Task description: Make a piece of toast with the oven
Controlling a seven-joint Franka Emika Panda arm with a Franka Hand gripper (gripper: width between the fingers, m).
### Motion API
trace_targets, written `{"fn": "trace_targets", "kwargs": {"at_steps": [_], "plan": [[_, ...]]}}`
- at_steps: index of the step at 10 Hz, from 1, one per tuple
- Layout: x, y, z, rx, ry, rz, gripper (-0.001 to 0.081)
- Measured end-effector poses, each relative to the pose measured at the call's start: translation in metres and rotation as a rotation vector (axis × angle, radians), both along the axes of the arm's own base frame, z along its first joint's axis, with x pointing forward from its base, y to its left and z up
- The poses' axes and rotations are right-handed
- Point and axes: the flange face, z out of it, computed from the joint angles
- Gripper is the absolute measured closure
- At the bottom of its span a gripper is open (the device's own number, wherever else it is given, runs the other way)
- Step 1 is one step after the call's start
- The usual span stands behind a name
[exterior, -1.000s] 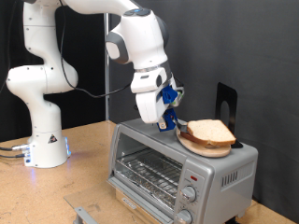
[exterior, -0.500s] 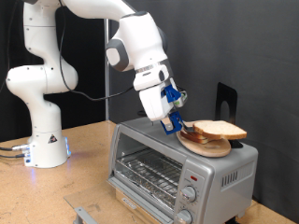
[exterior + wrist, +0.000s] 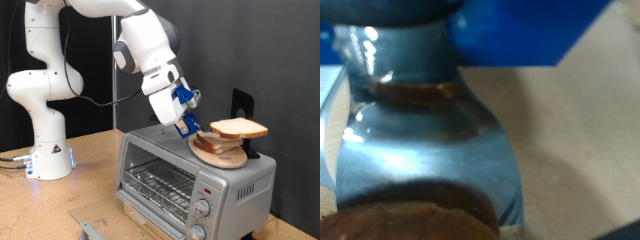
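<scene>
The silver oven (image 3: 235, 185) stands at the exterior view's lower right, with its wire rack (image 3: 155, 184) and two knobs (image 3: 201, 209) showing at the front. On its top lies a round wooden board (image 3: 226, 159) with two bread slices (image 3: 215, 146) on it. My gripper (image 3: 198, 129) is shut on a metal tool and holds the piece of toast (image 3: 240, 128) level with it, a little above the board and the other slices. In the wrist view a shiny metal tool (image 3: 420, 130) fills the picture, with brown crust (image 3: 410, 222) at its tip.
The robot base (image 3: 45, 150) stands at the exterior view's left on the wooden table (image 3: 60, 205). A black stand (image 3: 241, 108) rises behind the board. A grey flat part (image 3: 88, 230) lies at the exterior view's bottom edge, in front of the oven.
My gripper has tilted and risen towards the exterior view's right. The top slice has come up off the stack on the board and now hangs level above it.
</scene>
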Motion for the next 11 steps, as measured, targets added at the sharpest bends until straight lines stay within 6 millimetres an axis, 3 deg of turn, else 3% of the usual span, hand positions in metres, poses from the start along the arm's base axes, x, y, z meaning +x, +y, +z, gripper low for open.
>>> {"fn": "trace_targets", "kwargs": {"at_steps": [3,6,11], "plan": [[-0.027,-0.014,0.010,0.048,0.071,0.058,0.0415],[-0.028,-0.020,0.003,0.050,0.025,0.061,0.0415],[-0.080,-0.073,-0.011,0.073,0.103,0.178,0.0415]]}}
